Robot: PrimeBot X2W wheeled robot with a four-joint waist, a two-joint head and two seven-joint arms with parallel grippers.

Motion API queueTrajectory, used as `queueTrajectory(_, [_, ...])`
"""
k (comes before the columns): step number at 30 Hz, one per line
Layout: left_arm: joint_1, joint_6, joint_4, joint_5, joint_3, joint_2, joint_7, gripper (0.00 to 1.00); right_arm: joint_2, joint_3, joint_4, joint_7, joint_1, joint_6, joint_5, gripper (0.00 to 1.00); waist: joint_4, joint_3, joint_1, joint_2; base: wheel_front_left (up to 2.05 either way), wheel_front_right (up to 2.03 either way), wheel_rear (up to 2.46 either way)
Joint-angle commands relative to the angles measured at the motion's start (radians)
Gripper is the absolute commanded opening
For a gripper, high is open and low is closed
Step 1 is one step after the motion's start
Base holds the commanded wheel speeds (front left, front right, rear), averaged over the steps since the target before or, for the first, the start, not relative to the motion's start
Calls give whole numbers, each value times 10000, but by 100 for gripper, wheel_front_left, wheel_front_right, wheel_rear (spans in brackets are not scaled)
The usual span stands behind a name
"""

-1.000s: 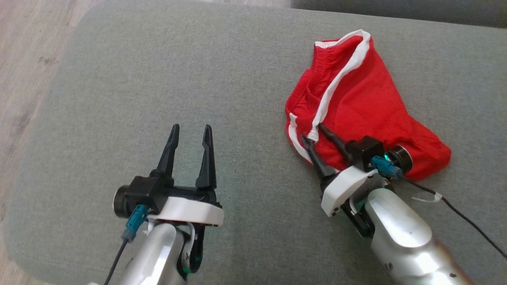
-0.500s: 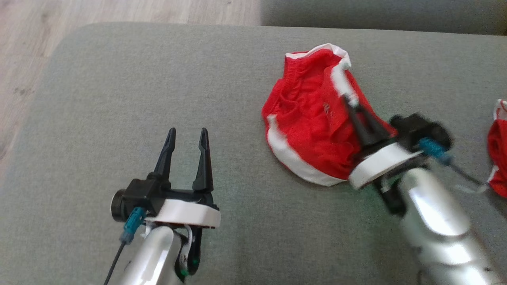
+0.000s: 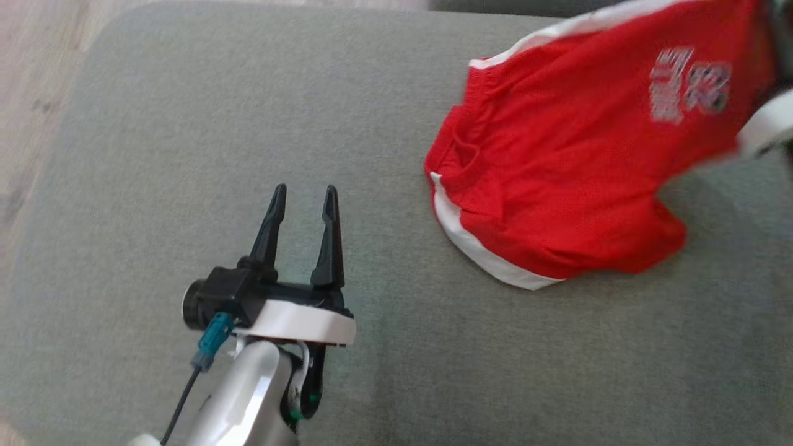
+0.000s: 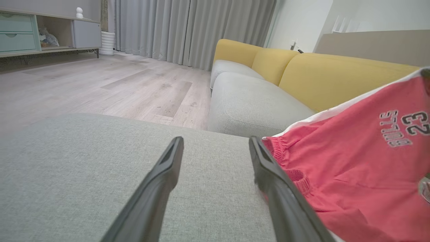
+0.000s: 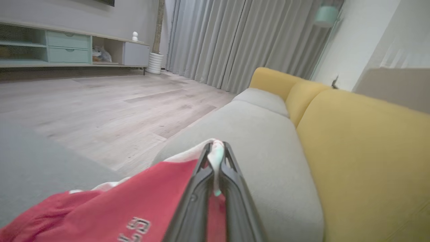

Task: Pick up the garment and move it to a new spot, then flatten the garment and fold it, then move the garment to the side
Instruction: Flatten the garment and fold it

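Garment, red with white trim, hangs from the right gripper clamped on its edge, while the left gripper hovers parted above the grey cushion.

The garment is a pair of red shorts in a fine mesh-like cloth, with white trim along one edge and grey printed lettering and a number on one leg. It hangs stretched on a slant. My right jaws are pressed together on its white edge and hold that corner up at the far right. The lower part, with the gathered waistband, rests on the grey cushion, right of the middle.
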Motion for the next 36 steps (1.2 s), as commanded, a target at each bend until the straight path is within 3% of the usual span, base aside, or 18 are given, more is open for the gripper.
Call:
queueTrajectory(1, [-422, 46, -349, -38, 229, 28, -51, 100, -235, 101, -334, 48, -394, -9, -81, 0, 217, 182, -1, 0, 0, 0, 0])
queueTrajectory(7, [-666, 143, -475, -263, 37, 28, -51, 100, -994, -75, 404, 295, -2557, -9, -836, 0, 862, 598, -1, 0, 0, 0, 0])
queueTrajectory(12, [-768, 211, -572, -354, -28, 28, -51, 100, -874, 80, 1488, 81, -3623, -9, -1335, 0, 1106, 816, -1, 0, 0, 0, 0])
queueTrajectory(13, [-779, 224, -586, -358, -22, 28, -51, 100, -817, 176, 1749, 19, -3725, -9, -1444, 80, 1110, 849, -1, 0, 0, 0, 0])
queueTrajectory(14, [-787, 238, -596, -357, -17, 28, -51, 100, -766, 271, 2082, 52, -3771, -9, -1557, 80, 1104, 876, -1, 0, 0, 0, 0])
queueTrajectory(15, [-796, 254, -601, -360, -17, 28, -51, 100, -728, 417, 2391, 78, -3778, -9, -1708, 100, 1087, 894, -1, 0, 0, 0, 0])
queueTrajectory(20, [-873, 306, -614, -340, 43, 28, -51, 100, -164, 405, 3378, -480, -3565, -9, -1816, 100, 734, 880, -1, 0, 0, 0, 0])
queueTrajectory(26, [-868, 195, -511, -48, 393, 28, -51, 100, 724, -182, 3493, -1679, -2711, -9, -1336, 100, -103, 607, -1, 0, 0, 0, 0])
queueTrajectory(30, [-744, 79, -404, 133, 622, 28, -51, 100, 1610, -892, 2866, -2100, -1474, -9, -906, 100, -736, 198, -1, 0, 0, 0, 0])
queueTrajectory(36, [-434, -91, -244, 366, 882, 28, -51, 100, 3276, -1593, 891, -2235, 1353, -9, -682, 100, -1650, -398, -1, 0, 0, 0, 0])
